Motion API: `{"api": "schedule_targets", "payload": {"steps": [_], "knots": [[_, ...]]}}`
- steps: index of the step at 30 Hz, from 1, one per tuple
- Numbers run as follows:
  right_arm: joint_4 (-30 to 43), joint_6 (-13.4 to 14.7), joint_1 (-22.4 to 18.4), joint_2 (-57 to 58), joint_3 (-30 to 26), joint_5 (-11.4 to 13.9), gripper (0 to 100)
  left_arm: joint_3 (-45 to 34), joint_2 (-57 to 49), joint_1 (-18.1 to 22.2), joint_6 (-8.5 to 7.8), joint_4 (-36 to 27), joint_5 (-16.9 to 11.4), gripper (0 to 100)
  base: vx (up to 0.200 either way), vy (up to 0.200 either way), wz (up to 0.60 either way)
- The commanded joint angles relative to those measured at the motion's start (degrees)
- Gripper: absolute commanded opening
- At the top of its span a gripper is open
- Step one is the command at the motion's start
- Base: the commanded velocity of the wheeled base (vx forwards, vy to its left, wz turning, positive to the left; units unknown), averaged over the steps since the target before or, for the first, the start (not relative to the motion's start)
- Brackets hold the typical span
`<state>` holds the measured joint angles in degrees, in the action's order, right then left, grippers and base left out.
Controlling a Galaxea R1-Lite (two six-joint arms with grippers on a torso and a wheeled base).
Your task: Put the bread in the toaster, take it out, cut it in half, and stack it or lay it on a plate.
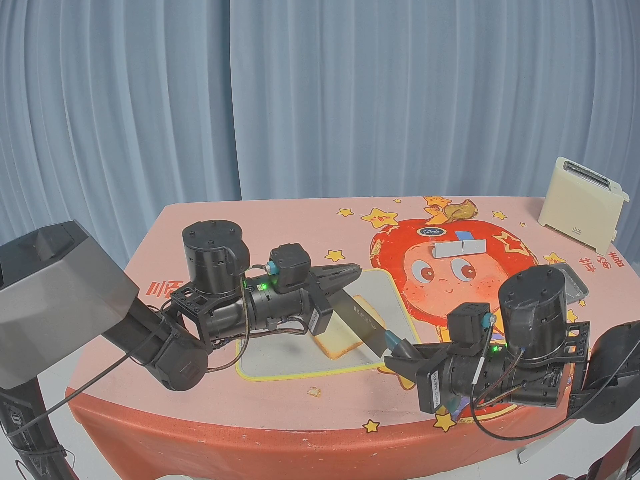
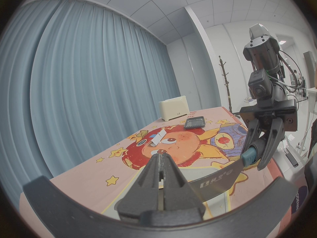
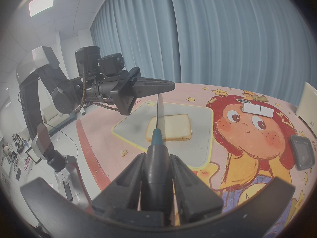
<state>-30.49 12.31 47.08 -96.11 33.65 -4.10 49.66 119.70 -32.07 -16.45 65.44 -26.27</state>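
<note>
The bread (image 1: pixel 337 343), one pale slice, lies flat on the cutting board (image 1: pixel 280 358) in the middle of the surface (image 1: pixel 173 235), whole and not yet cut. The right tool (image 1: pixel 399 355) is clamped on the teal-ended handle of the knife (image 1: pixel 360 321). The dark blade reaches over the slice toward the left tool (image 1: pixel 350 276), whose fingers are pressed together with nothing seen between them. The blade tip ends just at these fingers; whether they touch it I cannot tell.

I judge the slice to be light, soft and easy to crush, perhaps crumbly at the crust; a crumb (image 1: pixel 313 391) lies on the surface near the board. A straight press through the middle should cut it. To lift the halves, it is better to take each at a crust edge with gentle pressure, because the centre will dent or tear.

The toaster (image 1: pixel 582 205) stands at the far right corner, well apart, and a dark tray (image 1: pixel 575 280) lies between it and the right arm. There is pale print on the blade, small dark print on the toaster front and red characters on the surface; I leave them unread
</note>
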Motion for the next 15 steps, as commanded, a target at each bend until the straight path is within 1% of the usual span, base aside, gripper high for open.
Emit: {"api": "schedule_targets", "payload": {"steps": [1, 2, 4, 6, 7, 8, 10, 12, 15], "knots": [[-0.01, -0.01, 0.21, 0.57, 0.02, -0.03, 0, 1.22, -1.05, -0.09, 0.01, 0.13, 0.43, 0, 0.0, 0.0, 0.0], [-0.01, -0.01, 0.21, 0.57, 0.02, -0.03, 0, 1.22, -1.05, -0.09, 0.01, 0.13, 0.43, 0, 0.0, 0.0, 0.0], [0.43, -0.1, 0.12, 1.36, 1.51, -0.12, 0, 1.22, -4.12, 0.08, 1.59, 0.13, 0.78, 0, 0.0, 0.0, 0.0], [2.63, -0.18, -0.23, 1.19, 3.27, -0.21, 0, 0.52, -4.91, 0.08, 2.47, 0.04, 0.87, 0, 0.0, 0.0, 0.0], [4.91, -0.18, -0.5, 1.19, 4.76, -0.21, 0, 0.35, -4.83, 0.08, 2.56, 0.04, 0.87, 0, 0.0, 0.0, 0.0], [4.91, -0.18, -0.5, 1.19, 4.76, -0.21, 0, 0.35, -4.83, 0.08, 2.56, 0.04, 0.87, 0, 0.0, 0.0, 0.0], [10.89, -0.01, -0.94, 1.28, 8.89, -0.03, 0, 0.17, -4.47, 0.17, 2.47, 0.13, 0.87, 0, 0.0, 0.0, 0.0], [12.82, 0.08, -1.64, 1.28, 10.04, -0.12, 0, 0.17, -4.12, 0.08, 2.38, 0.13, 0.87, 0, 0.0, 0.0, 0.0], [13.79, 0.34, -1.82, 1.28, 10.39, -0.12, 0, 0.35, -2.45, -0.09, 2.47, 0.13, 0.87, 0, 0.0, 0.0, 0.0]]}}
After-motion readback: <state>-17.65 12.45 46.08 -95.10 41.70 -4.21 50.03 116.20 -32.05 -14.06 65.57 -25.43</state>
